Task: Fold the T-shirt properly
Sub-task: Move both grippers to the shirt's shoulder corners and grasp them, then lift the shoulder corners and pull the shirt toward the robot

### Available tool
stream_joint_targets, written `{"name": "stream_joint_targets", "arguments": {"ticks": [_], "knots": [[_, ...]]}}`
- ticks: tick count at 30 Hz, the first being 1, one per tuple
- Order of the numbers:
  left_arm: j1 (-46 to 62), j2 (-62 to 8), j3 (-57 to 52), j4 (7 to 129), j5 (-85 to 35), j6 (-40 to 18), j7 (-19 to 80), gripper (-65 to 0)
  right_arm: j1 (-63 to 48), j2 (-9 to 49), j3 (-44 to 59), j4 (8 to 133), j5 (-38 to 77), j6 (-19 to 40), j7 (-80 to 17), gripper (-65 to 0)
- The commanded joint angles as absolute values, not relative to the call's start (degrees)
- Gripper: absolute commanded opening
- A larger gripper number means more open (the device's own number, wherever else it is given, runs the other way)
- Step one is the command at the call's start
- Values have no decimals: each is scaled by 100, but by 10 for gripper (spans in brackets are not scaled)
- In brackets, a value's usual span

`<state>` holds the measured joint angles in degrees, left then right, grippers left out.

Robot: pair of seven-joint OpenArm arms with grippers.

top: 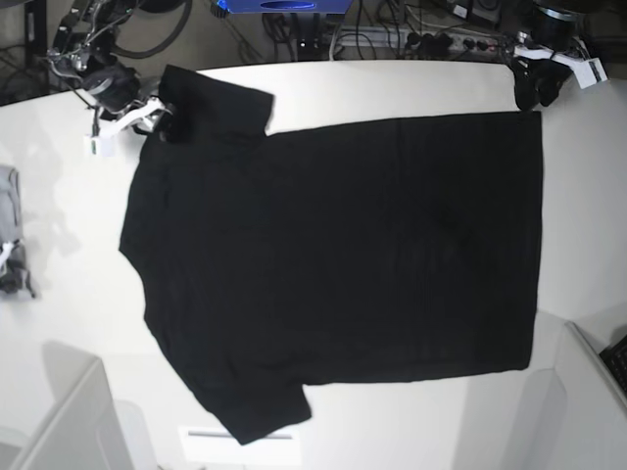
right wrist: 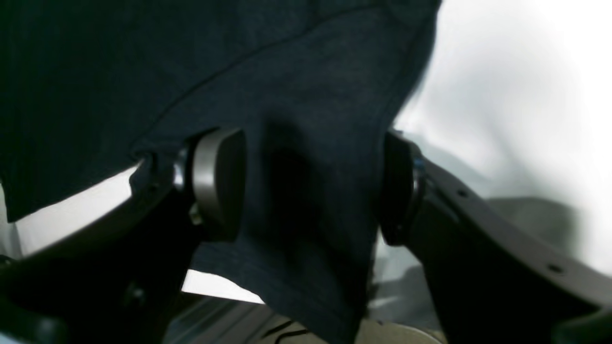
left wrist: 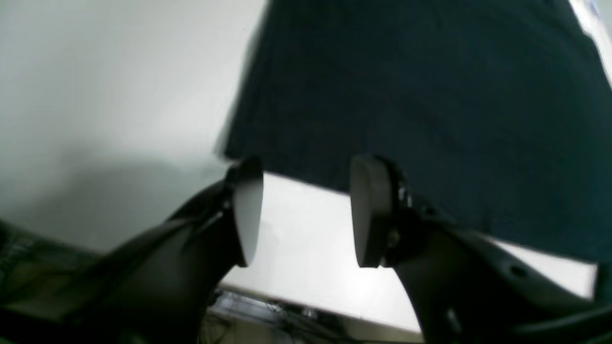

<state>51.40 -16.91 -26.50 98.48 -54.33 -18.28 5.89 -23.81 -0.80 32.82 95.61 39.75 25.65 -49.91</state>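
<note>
The black T-shirt (top: 333,255) lies spread flat on the white table (top: 392,88), plain side up, collar end to the left and hem to the right. My right gripper (top: 157,116) sits at the far left sleeve. In the right wrist view its jaws stand wide, with sleeve cloth (right wrist: 306,215) hanging loose between the pads (right wrist: 220,181), not pinched. My left gripper (top: 534,90) hovers at the far right hem corner. In the left wrist view it (left wrist: 306,181) is open just short of the shirt's edge (left wrist: 430,95), with bare table between its fingers (left wrist: 248,215).
A small grey cloth (top: 8,191) lies at the table's left edge, with a small dark object (top: 14,274) below it. Cables and a power strip (top: 441,39) run behind the table. White boxes stand at the lower left (top: 69,421) and lower right (top: 588,392).
</note>
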Motion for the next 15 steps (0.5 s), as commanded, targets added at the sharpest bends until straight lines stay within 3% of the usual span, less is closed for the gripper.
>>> {"name": "stream_joint_targets", "arguments": {"ticks": [1,8,15], "knots": [[5165,-1727,-2897,9886,-5622,-2053,681,-365,-2448,-66,3266,9499,3741,2519,-5297,-314],[4734,-1508,-3899,9763,-5736,-2914,1842,-367,-2404,66,3257,9262,3749,2519,-5297,-650],[4558,-1508,-3943,9411,-5754,-2967,1930,-367,-2396,84,3275,9147,3767,2519,-5305,-650]]}}
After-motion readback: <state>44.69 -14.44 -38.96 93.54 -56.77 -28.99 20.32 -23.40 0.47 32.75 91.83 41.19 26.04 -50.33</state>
